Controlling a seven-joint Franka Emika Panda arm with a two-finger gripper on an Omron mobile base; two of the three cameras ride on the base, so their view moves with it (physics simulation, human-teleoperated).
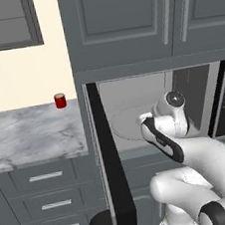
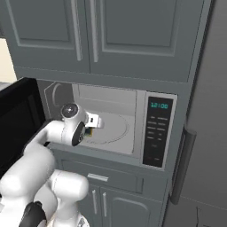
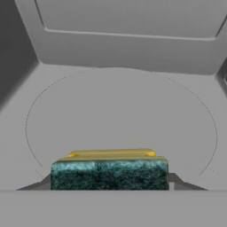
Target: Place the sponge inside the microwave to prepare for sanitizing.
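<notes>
The microwave stands open, its black door swung out to the left. My arm reaches into its light grey cavity. The sponge, yellow with its dark green side facing the camera, sits between my two dark fingertips. My gripper is shut on it, low over the front of the round turntable. From the right base view, the sponge shows as a small yellow piece under the white hand, just inside the opening. In the left base view my wrist hides it.
A small red can stands on the marble counter to the left of the microwave. Grey cabinet doors hang above, drawers sit below the counter. A tall grey panel with a dark handle rises on the right.
</notes>
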